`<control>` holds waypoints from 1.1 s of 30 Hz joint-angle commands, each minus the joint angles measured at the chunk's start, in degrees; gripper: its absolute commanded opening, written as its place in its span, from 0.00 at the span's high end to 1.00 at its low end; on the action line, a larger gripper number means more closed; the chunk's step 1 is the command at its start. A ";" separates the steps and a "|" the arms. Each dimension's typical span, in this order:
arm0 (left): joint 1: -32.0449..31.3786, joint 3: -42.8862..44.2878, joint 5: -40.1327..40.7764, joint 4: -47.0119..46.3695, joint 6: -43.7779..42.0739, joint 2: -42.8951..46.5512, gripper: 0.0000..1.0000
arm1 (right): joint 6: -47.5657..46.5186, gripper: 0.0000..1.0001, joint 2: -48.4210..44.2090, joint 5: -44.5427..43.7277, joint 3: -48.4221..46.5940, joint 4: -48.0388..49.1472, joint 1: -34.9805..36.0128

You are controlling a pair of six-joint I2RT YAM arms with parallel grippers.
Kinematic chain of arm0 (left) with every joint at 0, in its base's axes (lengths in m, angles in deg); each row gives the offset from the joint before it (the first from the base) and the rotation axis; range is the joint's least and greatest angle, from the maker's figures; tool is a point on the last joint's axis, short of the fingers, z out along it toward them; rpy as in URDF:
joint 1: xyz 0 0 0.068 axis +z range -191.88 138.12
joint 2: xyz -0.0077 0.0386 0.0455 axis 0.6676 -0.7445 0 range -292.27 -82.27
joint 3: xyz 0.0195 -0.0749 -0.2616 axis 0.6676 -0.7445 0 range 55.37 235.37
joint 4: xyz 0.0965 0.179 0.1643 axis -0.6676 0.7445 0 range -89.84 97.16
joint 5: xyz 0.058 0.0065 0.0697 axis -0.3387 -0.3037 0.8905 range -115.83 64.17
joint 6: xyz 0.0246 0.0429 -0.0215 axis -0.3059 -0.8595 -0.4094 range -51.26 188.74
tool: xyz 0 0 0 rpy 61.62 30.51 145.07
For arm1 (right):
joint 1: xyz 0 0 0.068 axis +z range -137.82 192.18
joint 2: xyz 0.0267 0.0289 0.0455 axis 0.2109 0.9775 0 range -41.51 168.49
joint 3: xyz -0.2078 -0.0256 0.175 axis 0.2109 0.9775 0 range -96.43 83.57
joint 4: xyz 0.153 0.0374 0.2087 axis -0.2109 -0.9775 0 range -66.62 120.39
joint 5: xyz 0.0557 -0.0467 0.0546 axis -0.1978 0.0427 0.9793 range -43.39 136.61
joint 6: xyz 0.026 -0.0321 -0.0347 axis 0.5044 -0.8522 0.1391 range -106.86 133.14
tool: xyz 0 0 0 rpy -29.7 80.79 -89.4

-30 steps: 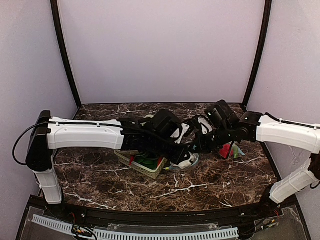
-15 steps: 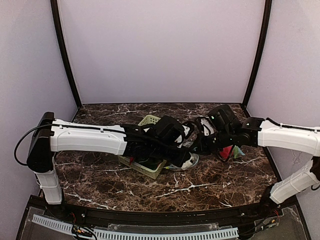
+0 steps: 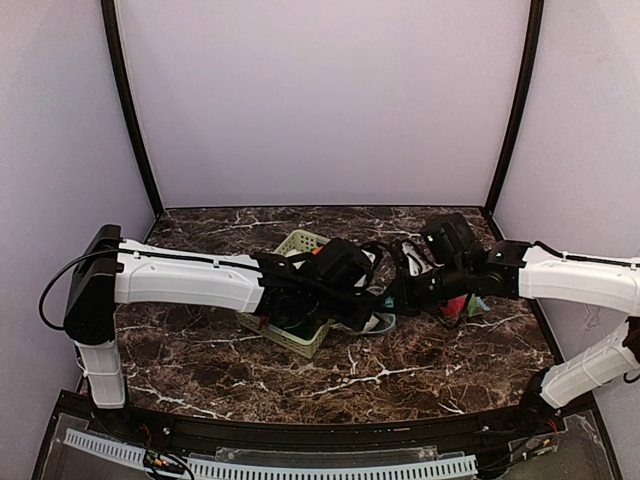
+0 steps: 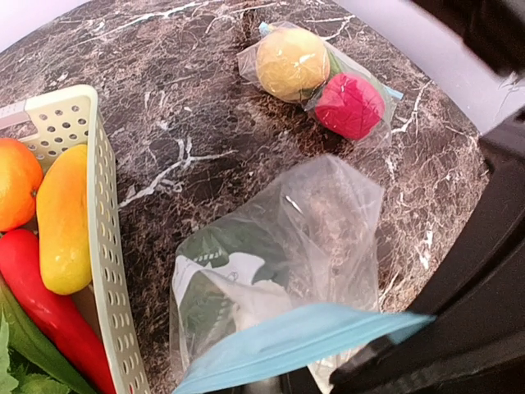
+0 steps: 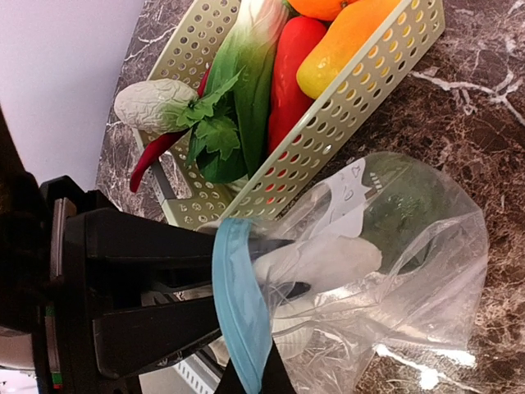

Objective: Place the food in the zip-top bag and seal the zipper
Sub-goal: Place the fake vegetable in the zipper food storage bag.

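Observation:
A clear zip-top bag (image 5: 410,254) with a blue zipper strip (image 5: 242,304) lies on the marble beside the basket. My right gripper (image 5: 250,382) is shut on that strip at the bag's mouth. The fingers of my left gripper (image 5: 291,265) reach in through the mouth and are shut on a white radish (image 5: 328,261) inside the bag. From the left wrist the strip (image 4: 303,336) hides my fingers, and the radish (image 4: 246,308) shows through the plastic. From above, both grippers meet over the bag (image 3: 375,322). Other food lies in the basket: orange (image 4: 12,180), red pepper (image 4: 49,320), leafy greens (image 5: 238,74), red chilli (image 5: 152,164).
The pale green lattice basket (image 3: 295,243) stands left of the bag, with a yellow fruit (image 4: 61,217) and a pale wrinkled vegetable (image 5: 152,103) in it. A second small bag (image 4: 320,78) holding a yellowish ball and a red fruit lies further right (image 3: 462,302).
Both arms have sunk a little toward the table and the left arm has stretched further right, uncovering the basket's far corner. Neither gripper's hold has changed.

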 commanded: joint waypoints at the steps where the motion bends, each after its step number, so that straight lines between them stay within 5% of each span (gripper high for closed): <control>1: 0.47 -0.60 -0.04 -4.21 -0.47 0.57 0.91 | 1.90 1.00 -0.71 3.97 2.03 3.67 0.15; 7: 0.51 -5.12 -4.58 -16.56 0.15 2.85 0.89 | 4.10 1.00 -3.71 5.31 5.31 6.22 -1.60; 14: 0.65 -6.24 -7.89 -18.29 -0.05 1.05 0.81 | 5.50 1.00 -4.55 6.59 7.47 8.30 -2.76; 26: 0.73 -5.79 -15.96 -14.86 -4.35 4.66 0.38 | 6.07 1.00 -6.14 5.74 10.09 8.61 -5.84; 33: 0.74 -7.54 -20.42 -13.71 -6.71 9.85 0.23 | 5.58 1.00 -6.52 6.21 10.11 8.48 -6.90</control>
